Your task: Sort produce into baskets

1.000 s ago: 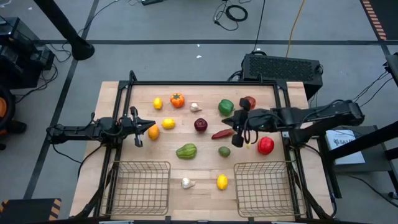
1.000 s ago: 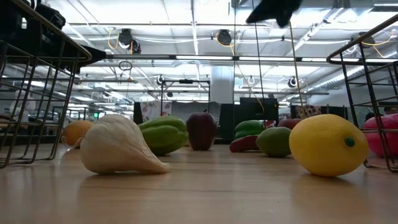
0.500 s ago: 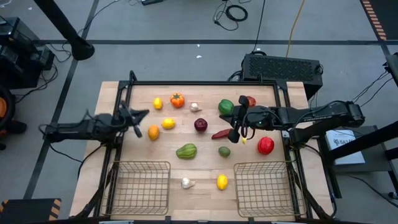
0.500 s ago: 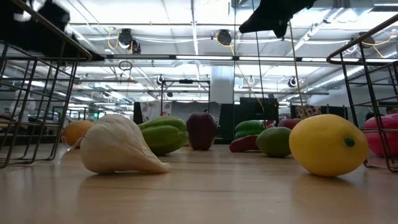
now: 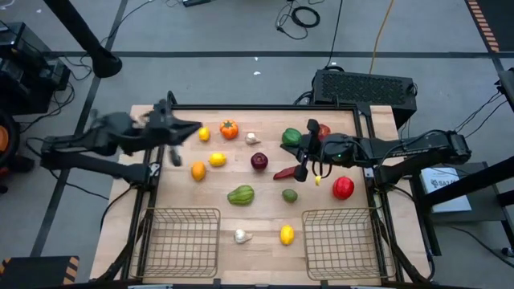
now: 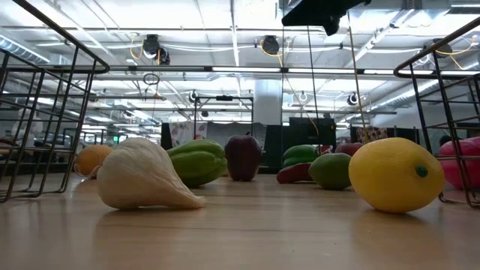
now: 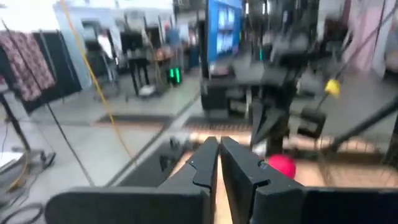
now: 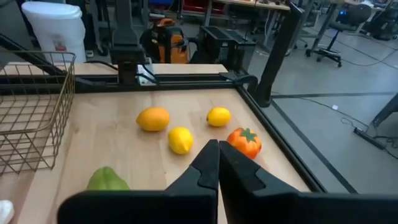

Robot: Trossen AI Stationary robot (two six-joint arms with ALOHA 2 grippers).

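Produce lies loose on the wooden table (image 5: 161,193): lemons (image 5: 217,160) (image 5: 287,234), an orange (image 5: 198,170), a dark red apple (image 5: 259,161), a red apple (image 5: 343,188), green peppers (image 5: 241,195) (image 5: 291,137), a red chili (image 5: 286,172) and garlic (image 5: 241,236). Two wire baskets (image 5: 181,241) (image 5: 339,242) stand at the near edge, with nothing in them. My left gripper (image 5: 195,127) is shut and empty, raised over the far left corner; its wrist view (image 7: 217,155) shows the fingers closed. My right gripper (image 5: 299,158) is shut and empty above the chili, as its wrist view (image 8: 217,155) shows.
A dark frame rail (image 5: 265,107) runs along the table's far edge, with posts at the sides. A small green fruit (image 5: 289,195) lies between the pepper and the red apple. A tomato-like orange fruit (image 8: 244,142) lies near the far rail. Bare wood shows between the baskets.
My left gripper has risen from beside the orange and gone toward the table's far edge; the orange stays on the table. My right gripper has shifted a little toward the far left above the chili.
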